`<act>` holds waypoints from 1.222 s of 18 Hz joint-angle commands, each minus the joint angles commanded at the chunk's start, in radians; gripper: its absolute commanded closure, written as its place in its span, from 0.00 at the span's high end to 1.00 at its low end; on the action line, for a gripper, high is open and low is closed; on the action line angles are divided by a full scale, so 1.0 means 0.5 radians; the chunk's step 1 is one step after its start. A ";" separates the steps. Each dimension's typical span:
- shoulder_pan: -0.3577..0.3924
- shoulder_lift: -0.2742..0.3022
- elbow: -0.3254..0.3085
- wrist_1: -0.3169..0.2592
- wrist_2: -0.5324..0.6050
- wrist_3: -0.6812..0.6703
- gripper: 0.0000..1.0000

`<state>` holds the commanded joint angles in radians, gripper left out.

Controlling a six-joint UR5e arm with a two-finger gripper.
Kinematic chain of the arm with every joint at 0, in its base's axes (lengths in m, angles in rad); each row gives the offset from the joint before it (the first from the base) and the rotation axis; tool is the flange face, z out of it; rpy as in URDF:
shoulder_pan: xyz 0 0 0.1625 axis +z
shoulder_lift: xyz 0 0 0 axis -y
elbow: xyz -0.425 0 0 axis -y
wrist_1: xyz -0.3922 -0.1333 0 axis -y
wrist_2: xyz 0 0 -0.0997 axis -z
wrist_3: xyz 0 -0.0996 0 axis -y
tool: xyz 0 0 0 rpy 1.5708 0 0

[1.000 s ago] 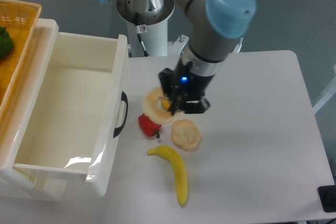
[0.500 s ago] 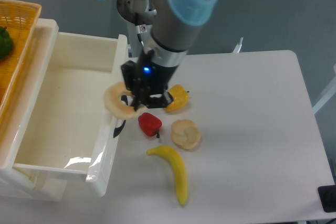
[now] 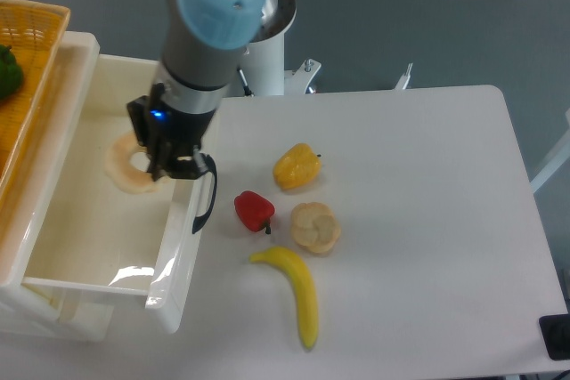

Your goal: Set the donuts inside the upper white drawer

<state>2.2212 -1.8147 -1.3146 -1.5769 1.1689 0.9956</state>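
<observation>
Beige ring donut (image 3: 131,165), clamped in the claw (image 3: 167,159), has moved from bench to above the upper white drawer (image 3: 107,193), release pending.

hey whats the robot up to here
The arm's gripper is shut on the ring donut and holds it over the open white drawer, not yet let go. The other donut, a lumpy bun-like one, lies on the table beside a red pepper, a yellow pepper and a banana. A yellow wicker basket sits beyond the drawer with something green in it.
</observation>
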 joint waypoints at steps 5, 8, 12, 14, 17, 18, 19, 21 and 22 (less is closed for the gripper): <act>-0.015 0.000 -0.034 0.003 0.000 -0.003 1.00; -0.009 0.006 -0.034 0.003 0.003 -0.003 1.00; 0.076 0.018 -0.006 0.003 0.009 -0.006 1.00; 0.162 0.095 -0.003 0.003 0.000 -0.006 1.00; 0.285 0.126 -0.006 0.003 -0.003 -0.006 1.00; 0.322 0.126 -0.009 0.003 0.000 -0.006 1.00; 0.365 0.126 -0.012 0.003 0.006 -0.006 1.00; 0.450 0.126 -0.037 0.006 0.015 0.000 1.00; 0.500 0.126 -0.052 0.018 0.037 0.009 1.00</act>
<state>2.4710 -1.7518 -1.3406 -1.5678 1.1872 1.0001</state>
